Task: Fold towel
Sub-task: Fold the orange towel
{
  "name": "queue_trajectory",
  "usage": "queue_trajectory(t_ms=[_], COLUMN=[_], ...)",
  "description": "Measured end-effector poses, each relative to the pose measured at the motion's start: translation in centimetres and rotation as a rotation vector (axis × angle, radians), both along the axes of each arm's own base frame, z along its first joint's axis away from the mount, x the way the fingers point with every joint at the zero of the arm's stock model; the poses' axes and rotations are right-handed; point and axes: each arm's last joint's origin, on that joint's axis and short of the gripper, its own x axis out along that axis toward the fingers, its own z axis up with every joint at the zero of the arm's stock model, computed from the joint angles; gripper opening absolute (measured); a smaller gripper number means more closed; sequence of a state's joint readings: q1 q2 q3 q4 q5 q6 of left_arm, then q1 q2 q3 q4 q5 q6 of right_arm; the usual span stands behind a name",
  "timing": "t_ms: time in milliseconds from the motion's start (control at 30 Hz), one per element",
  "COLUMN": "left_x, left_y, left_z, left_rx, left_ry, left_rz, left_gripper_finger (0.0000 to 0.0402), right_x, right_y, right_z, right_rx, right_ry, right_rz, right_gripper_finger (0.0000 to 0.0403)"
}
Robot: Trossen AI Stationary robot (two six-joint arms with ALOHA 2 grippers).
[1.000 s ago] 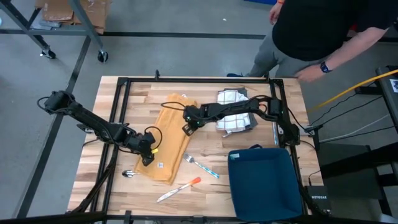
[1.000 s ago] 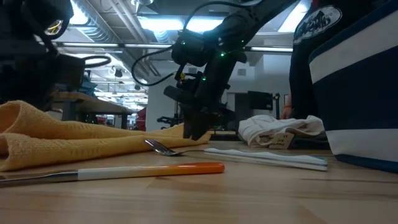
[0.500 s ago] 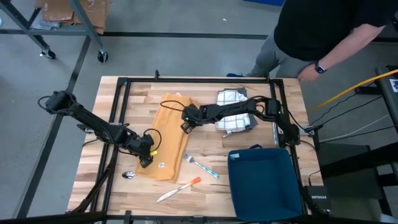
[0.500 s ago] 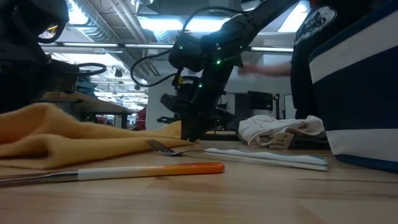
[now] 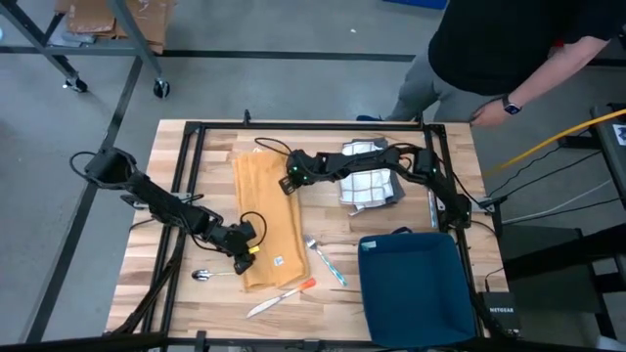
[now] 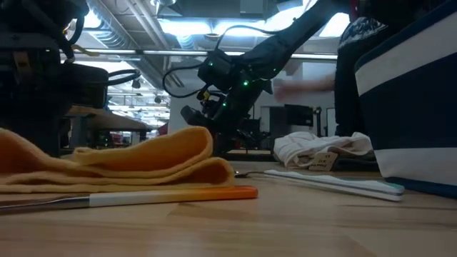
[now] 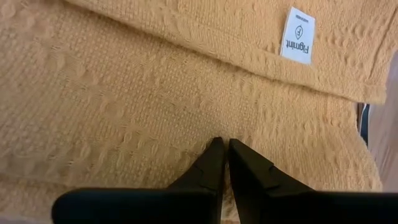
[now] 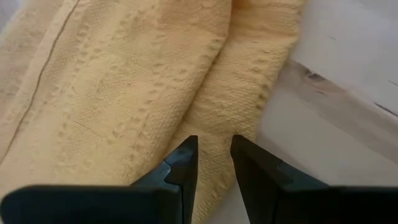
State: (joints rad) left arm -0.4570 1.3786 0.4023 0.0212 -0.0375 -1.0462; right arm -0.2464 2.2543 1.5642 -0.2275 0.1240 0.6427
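Between the two grippers lies the mustard-yellow waffle-weave towel (image 5: 267,217), now a narrow band on the wooden table (image 5: 186,156); a second ago it lay slanted and just as narrow, so it has been drawn round. Left gripper (image 5: 248,256) has moved to the near corner; its fingers (image 7: 214,163) are pressed together on the cloth, and whether a fold is pinched cannot be told. Right gripper (image 5: 288,183) has moved to the far edge; its fingers (image 8: 181,163) stand slightly apart over the towel edge, not clamped on it. Just beside the left gripper lie an orange-handled knife (image 5: 283,296), a metal spoon (image 5: 203,275) and a fork (image 5: 323,256). Judgement: first fold largely made; a crosswise fold remains.
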Motion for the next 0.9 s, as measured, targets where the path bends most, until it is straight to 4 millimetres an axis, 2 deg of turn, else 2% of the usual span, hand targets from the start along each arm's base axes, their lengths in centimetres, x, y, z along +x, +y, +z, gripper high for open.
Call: queue_trajectory(t_ms=[100, 367, 733, 900], left_x=[0.0, -0.2, -1.3, -1.9], left_y=[0.2, 1.1, 2.0, 2.3], left_z=[-0.1, 1.9, 5.1, 6.6], left_rx=[0.006, 0.053, 0.092, 0.108], left_ry=[0.003, -0.103, -0.257, -0.359], left_rz=[0.001, -0.023, -0.05, -0.086], left_gripper_finger=[0.0019, 0.0019, 0.0019, 0.0019], right_x=[0.0, 0.2, 1.2, 1.5], right_y=[-0.1, -0.1, 0.4, 1.8], right_z=[0.0, 0.9, 7.3, 10.3], right_rx=[0.003, -0.025, -0.15, -0.184], right_ry=[-0.002, -0.03, -0.166, -0.216], right_rz=[0.01, 0.079, 0.205, 0.296], right_gripper_finger=[0.0106, 0.0106, 0.0106, 0.0106])
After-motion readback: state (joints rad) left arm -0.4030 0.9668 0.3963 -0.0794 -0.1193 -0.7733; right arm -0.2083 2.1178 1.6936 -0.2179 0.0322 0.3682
